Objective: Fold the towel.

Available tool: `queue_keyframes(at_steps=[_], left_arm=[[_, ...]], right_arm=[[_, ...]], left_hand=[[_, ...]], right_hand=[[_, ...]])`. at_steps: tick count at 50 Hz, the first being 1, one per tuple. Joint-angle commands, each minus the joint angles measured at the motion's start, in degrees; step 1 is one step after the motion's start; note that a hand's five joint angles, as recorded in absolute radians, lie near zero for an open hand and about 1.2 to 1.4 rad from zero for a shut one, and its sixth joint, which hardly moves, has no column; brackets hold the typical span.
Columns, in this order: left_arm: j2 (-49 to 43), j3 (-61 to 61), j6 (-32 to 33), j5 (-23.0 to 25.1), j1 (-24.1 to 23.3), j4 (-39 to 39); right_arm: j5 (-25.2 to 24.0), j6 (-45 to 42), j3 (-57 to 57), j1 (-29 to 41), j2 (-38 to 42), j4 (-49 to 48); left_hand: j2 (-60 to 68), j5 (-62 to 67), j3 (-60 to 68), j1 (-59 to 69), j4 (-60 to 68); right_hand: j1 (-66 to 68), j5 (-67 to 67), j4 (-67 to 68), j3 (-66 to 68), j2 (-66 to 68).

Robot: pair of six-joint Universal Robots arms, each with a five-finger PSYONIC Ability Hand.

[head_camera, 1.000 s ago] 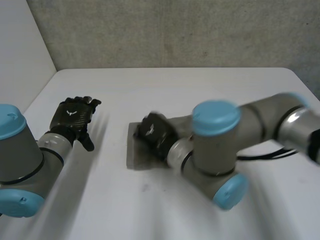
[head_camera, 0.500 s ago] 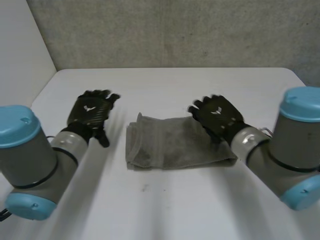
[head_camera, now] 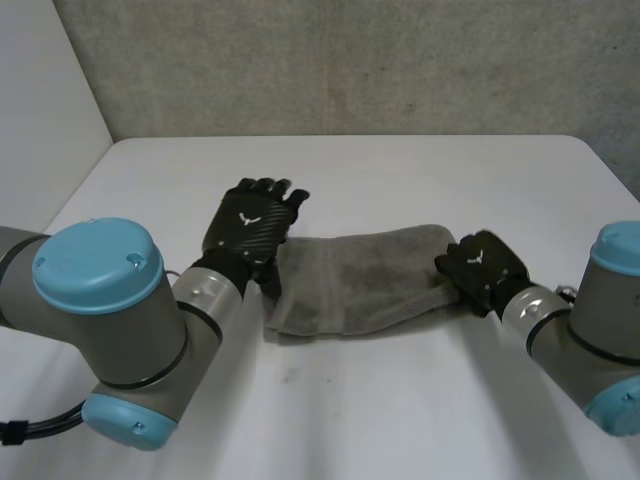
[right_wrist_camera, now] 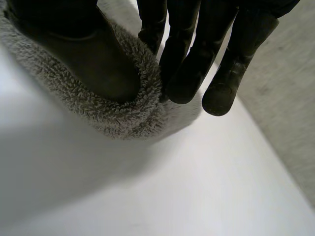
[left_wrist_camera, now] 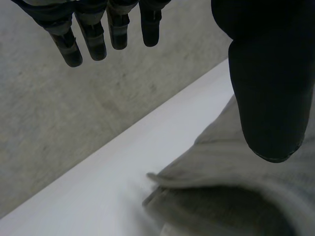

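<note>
Currently: towel (head_camera: 360,285), mid-counter (head_camera: 400,170); right hand (head_camera: 482,265) pinches one end, left hand (head_camera: 248,225) wide over the other. Risk: shallow pinch may slip, spoiling fold.

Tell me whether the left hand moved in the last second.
Yes. The left hand has moved from the left side of the table toward its middle and now sits at the left end of the towel.

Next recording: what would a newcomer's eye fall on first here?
A grey towel lies rumpled and stretched sideways in the middle of the white table. The right robot hand pinches the towel's right end between thumb and fingers. The left robot hand hovers open over its left end, fingers straight.
</note>
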Motion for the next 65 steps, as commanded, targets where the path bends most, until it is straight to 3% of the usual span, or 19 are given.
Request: queue_keyframes(at_steps=[1,3,4,6,9,11,15,16,17,18,19,23,25,26,28,33,44,59,65], left_arm=[[2.03,-2.88,-0.02,-5.93,2.83,-0.02],[2.55,-3.58,-0.02,-8.03,4.32,-0.02],[2.56,-3.58,-0.02,-8.04,4.33,-0.02],[2.82,-3.76,-0.29,-9.26,5.64,-0.02],[3.00,-3.85,-0.29,-9.18,6.35,-0.02],[3.17,-4.28,-0.29,-9.09,7.57,-0.02],[3.70,-4.37,-0.11,-8.83,7.93,-0.02],[4.05,-4.37,-0.20,-8.74,8.02,-0.02],[4.31,-4.37,-0.20,-8.65,8.10,-0.02],[4.31,-4.37,-0.20,-8.65,8.11,-0.02],[4.31,-4.20,-0.20,-8.57,8.02,0.06],[4.31,-3.58,-0.11,-8.48,8.02,0.33],[4.31,-2.71,-0.11,-8.30,7.93,0.41],[4.31,-2.70,-0.11,-8.30,7.93,0.41],[4.31,-1.91,-0.11,-8.30,7.23,0.41],[3.09,1.42,-1.42,-7.43,5.48,0.41],[-6.30,11.17,-7.84,0.22,-1.73,-0.64],[-20.03,23.14,-14.79,-0.57,-3.50,-13.65],[-20.65,21.12,-14.53,-6.26,-2.88,-16.02]], right_arm=[[0.25,-3.50,-8.67,6.63,-1.79,0.62],[-0.18,-3.76,-15.93,16.95,1.79,0.97],[-0.19,-3.77,-15.97,17.00,1.81,0.97],[-0.62,-5.34,-22.70,24.79,8.02,3.59],[-0.80,-7.55,-25.72,27.46,11.04,5.80],[-0.54,-14.89,-29.75,30.96,16.55,10.18],[0.96,-22.31,-30.91,31.77,19.13,13.01],[1.13,-23.88,-30.56,31.59,18.78,13.36],[1.74,-22.67,-29.86,31.16,17.73,12.58],[1.75,-22.66,-29.85,31.15,17.72,12.57],[2.10,-19.62,-28.81,30.37,16.07,11.00],[2.01,-9.66,-25.37,27.11,11.39,6.86],[1.84,2.24,-21.08,23.87,4.92,3.53],[1.84,2.30,-21.06,23.86,4.89,3.52],[1.92,12.09,-17.74,21.41,1.30,1.68],[2.71,21.00,-15.18,18.25,-0.73,2.55],[2.01,33.13,-19.29,10.68,2.85,16.16],[1.40,36.40,-26.78,8.74,11.30,19.16],[-0.53,36.22,-30.02,9.62,14.90,21.00]], left_hand=[[0.59,-1.41,0.47,0.09,0.46],[0.59,-1.41,0.47,0.09,0.46],[0.59,-1.41,0.47,0.09,0.46],[0.59,-1.41,0.47,0.09,0.46],[0.59,-1.41,0.47,0.09,0.46],[0.59,-1.41,0.47,0.09,0.46],[0.59,-1.41,0.47,0.09,0.46],[0.59,-1.41,0.47,0.09,0.46],[0.59,-1.41,0.47,0.09,0.46],[0.59,-1.41,0.47,0.09,0.46],[0.59,-1.41,0.47,0.09,0.46],[0.59,-1.41,0.47,0.09,0.46],[0.59,-1.41,0.47,0.09,0.46],[0.59,-1.41,0.47,0.09,0.46],[0.59,-1.41,0.47,0.09,0.46],[0.64,-1.36,0.51,0.14,0.51],[2.82,0.82,2.70,2.32,2.69],[5.85,3.86,5.73,5.35,5.73],[5.85,3.86,5.73,5.35,5.73]], right_hand=[[6.34,4.56,3.26,3.78,6.66],[6.34,4.56,3.26,3.78,6.66],[6.34,4.56,3.26,3.78,6.66],[6.34,4.56,3.26,3.78,6.66],[6.34,4.56,3.26,3.78,6.66],[6.34,4.56,3.26,3.78,6.66],[6.34,4.56,3.26,3.78,6.66],[0.24,-1.54,-2.84,-2.32,0.56],[-32.80,-34.58,-35.87,-35.35,-32.48],[-33.13,-34.91,-36.20,-35.68,-32.81],[-63.66,-65.44,-66.74,-66.22,-63.34],[-63.66,-65.44,-66.74,-66.22,-63.34],[-63.66,-65.44,-66.74,-66.22,-63.34],[-63.66,-65.44,-66.74,-66.22,-63.34],[-63.66,-65.44,-66.74,-66.22,-63.34],[-63.66,-65.44,-66.74,-66.22,-63.34],[-63.66,-65.44,-66.74,-66.22,-63.34],[-63.66,-65.44,-66.74,-66.22,-63.34],[-63.66,-65.44,-66.74,-66.22,-63.34]])
